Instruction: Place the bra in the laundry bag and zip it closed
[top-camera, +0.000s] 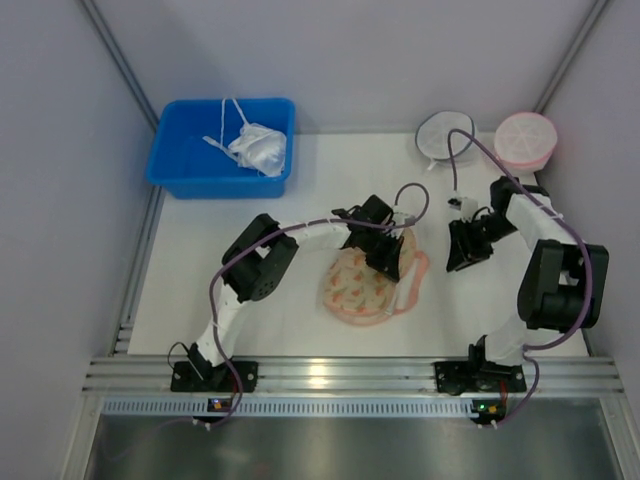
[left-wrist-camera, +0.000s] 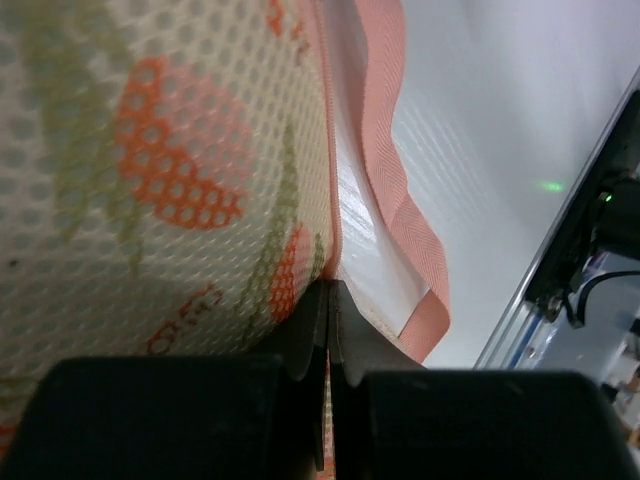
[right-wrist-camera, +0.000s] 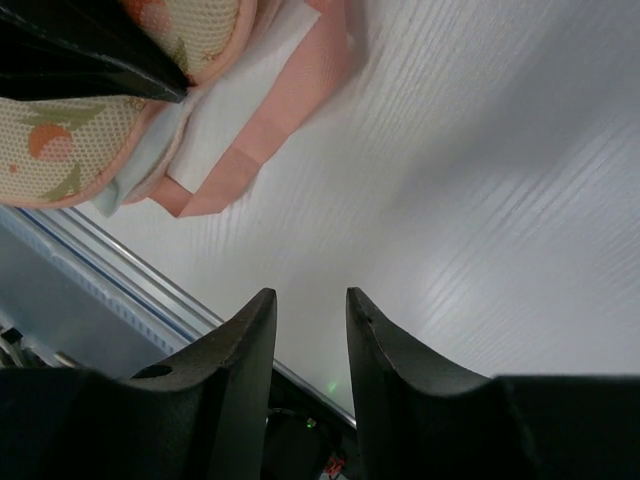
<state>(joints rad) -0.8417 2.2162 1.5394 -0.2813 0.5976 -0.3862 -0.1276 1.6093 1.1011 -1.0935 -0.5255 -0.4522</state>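
The laundry bag (top-camera: 355, 285) is a peach-pink floral case lying mid-table, with its halves together. A pink strap loop (top-camera: 415, 290) sticks out on its right side. My left gripper (top-camera: 385, 262) is shut on the bag's pink zipper rim at the upper right edge. In the left wrist view the fingers (left-wrist-camera: 330, 290) pinch the seam between the floral mesh (left-wrist-camera: 150, 180) and the strap (left-wrist-camera: 400, 150). My right gripper (top-camera: 462, 262) is open and empty, right of the bag and apart from it. Its wrist view (right-wrist-camera: 310, 300) shows the bag (right-wrist-camera: 60, 150) at top left. The cream bra is hidden.
A blue bin (top-camera: 222, 145) at the back left holds a bright white string-strap bra (top-camera: 258, 148). A round white mesh pouch with a dark rim (top-camera: 445, 135) and a round pink pouch (top-camera: 525, 138) lie at the back right. An aluminium rail (top-camera: 350, 375) runs along the near edge.
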